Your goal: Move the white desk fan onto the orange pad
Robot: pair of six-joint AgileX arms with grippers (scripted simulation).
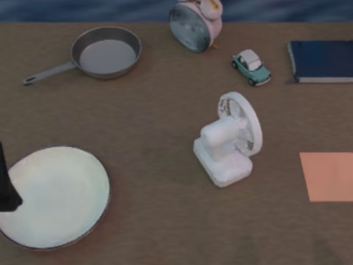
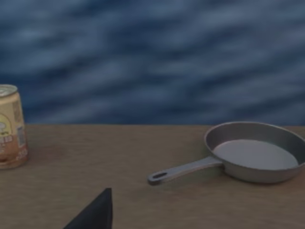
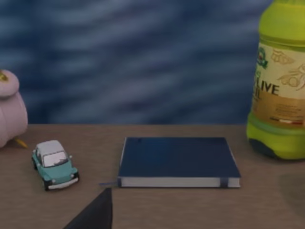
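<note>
Top view first: the white desk fan (image 1: 229,141) stands on the brown table (image 1: 160,132) a little right of centre, upright on its rounded base, with its round grille ring turned toward the table's right and far side. The orange pad (image 1: 327,175) lies flat at the table's right edge, cut off by the frame, well apart from the fan with bare wood between them — nothing rests on it.

Along the far side sit a grey frying pan (image 1: 106,53) with its handle pointing left, a pink alarm clock (image 1: 196,22) at the far edge, a small teal toy car (image 1: 251,67) near it, and a dark blue book (image 1: 321,61) at the far right. A large white plate (image 1: 52,196) lies at the near left.

Only a dark piece of the left arm shows at the top view's left edge, over the plate's rim; the left gripper (image 2: 95,213) appears in its wrist view as one dark fingertip, so I cannot tell whether its fingers are spread or pressed together. That view also shows the pan and what seems to be a labelled can (image 2: 10,126).

The right gripper (image 3: 95,212) is likewise a single dark tip in its own wrist view — its state cannot be told. Beyond it lie the book, the car and a green olive oil bottle (image 3: 279,90).
</note>
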